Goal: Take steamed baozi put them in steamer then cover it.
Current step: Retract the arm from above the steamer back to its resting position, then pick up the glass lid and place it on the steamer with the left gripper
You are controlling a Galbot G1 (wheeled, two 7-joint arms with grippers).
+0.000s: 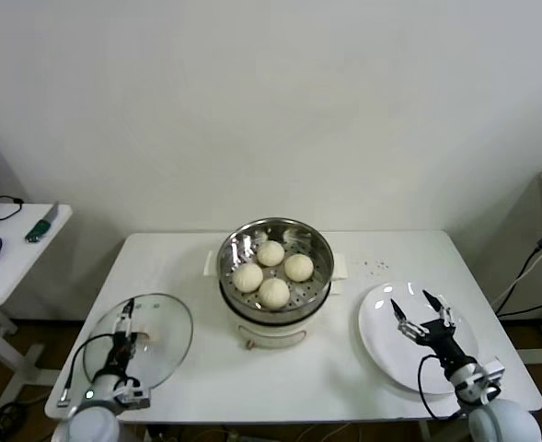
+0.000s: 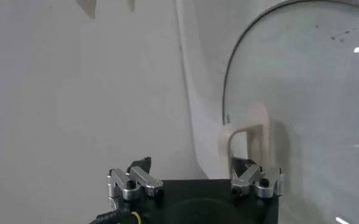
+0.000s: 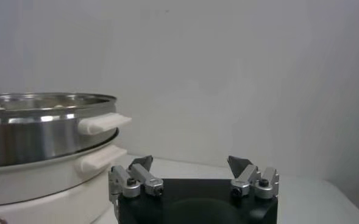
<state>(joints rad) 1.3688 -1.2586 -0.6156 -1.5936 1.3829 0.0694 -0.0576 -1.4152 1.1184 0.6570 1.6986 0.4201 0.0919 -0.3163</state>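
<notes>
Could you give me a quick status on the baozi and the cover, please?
Four baozi in steamer. Cover off, on table, left gripper at its handle. Right gripper open, empty, over plate. Nothing blocking steamer.

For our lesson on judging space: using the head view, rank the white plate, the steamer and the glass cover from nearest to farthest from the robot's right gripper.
1. White plate: directly under the open right gripper, at the table's right side.
2. Steamer: mid-table, to the gripper's left, holding four baozi.
3. Glass cover: far left, at the left gripper.
</notes>
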